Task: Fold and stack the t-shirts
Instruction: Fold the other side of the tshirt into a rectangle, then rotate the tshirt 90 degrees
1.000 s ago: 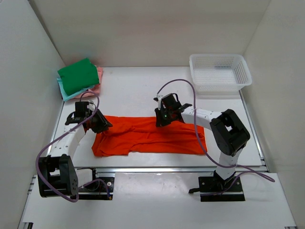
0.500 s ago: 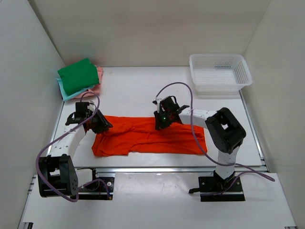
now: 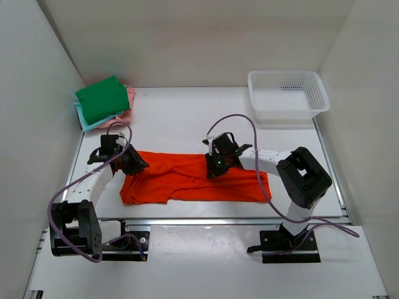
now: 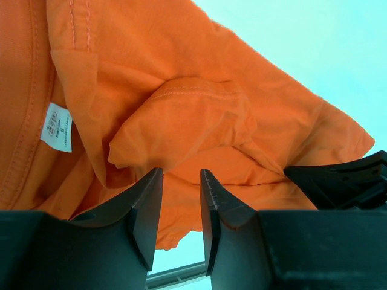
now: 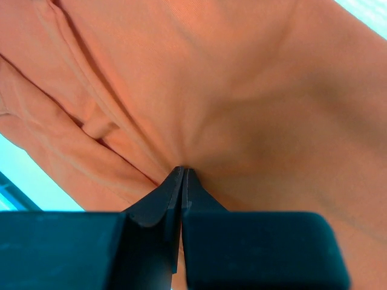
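The bright orange t-shirt (image 3: 193,180) lies spread in a long rumpled band across the near middle of the table. My left gripper (image 3: 134,163) is at its left end; in the left wrist view its jaws (image 4: 181,172) stand a little apart over bunched orange cloth (image 4: 181,109), which carries a white label (image 4: 56,127). My right gripper (image 3: 216,166) is at the middle of the shirt; the right wrist view shows it (image 5: 182,169) shut on a pinch of orange cloth (image 5: 242,90). A folded green shirt (image 3: 101,98) lies on pink (image 3: 129,103) and light teal (image 3: 87,123) ones at the far left.
A white mesh basket (image 3: 287,93) stands at the far right corner. White walls enclose the table on the left, back and right. A metal rail (image 3: 218,219) runs along the near edge by the arm bases.
My right gripper has moved a little nearer and to the right. My left gripper has shifted slightly to the right.
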Tool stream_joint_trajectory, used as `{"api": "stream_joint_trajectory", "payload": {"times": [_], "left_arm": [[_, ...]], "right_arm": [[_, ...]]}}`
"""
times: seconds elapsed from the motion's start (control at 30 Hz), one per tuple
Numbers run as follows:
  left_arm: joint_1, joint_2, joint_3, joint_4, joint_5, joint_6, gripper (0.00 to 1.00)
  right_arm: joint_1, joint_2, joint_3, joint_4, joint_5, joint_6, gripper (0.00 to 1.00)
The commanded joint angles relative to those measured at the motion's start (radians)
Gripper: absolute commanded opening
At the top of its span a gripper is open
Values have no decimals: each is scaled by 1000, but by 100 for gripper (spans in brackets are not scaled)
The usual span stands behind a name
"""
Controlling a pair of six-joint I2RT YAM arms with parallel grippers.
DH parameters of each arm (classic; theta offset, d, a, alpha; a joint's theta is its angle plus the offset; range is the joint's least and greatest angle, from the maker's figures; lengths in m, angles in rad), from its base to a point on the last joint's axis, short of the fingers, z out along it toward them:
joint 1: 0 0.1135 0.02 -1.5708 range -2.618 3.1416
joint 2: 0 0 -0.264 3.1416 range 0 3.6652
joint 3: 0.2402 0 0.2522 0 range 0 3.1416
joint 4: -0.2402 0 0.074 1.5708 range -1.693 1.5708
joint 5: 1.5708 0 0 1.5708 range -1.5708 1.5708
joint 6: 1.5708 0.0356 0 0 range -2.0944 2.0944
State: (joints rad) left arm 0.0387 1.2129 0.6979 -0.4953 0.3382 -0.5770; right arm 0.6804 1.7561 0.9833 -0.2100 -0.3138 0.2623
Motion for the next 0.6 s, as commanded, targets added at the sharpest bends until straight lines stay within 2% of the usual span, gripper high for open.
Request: {"api": "stream_joint_trajectory", "payload": {"times": [0.0,0.1,0.27,0.4,0.5,0.57], "left_arm": [[-17,2,-29,29,7,-18,42],[-65,11,-58,43,-54,-38,39],[-167,105,12,15,-236,-49,36],[-241,287,133,-37,-333,-20,36],[-269,407,210,-23,-367,-12,36],[-280,497,271,-25,-387,-11,37]], "right_arm": [[1,-53,11,-40,27,-14,0],[-22,-105,26,-43,71,-18,0],[-137,-193,38,-80,153,-15,0],[-238,-178,9,-115,188,-34,0],[-277,-124,-2,-170,197,-43,0],[-271,-97,-5,-247,258,-37,0]]}}
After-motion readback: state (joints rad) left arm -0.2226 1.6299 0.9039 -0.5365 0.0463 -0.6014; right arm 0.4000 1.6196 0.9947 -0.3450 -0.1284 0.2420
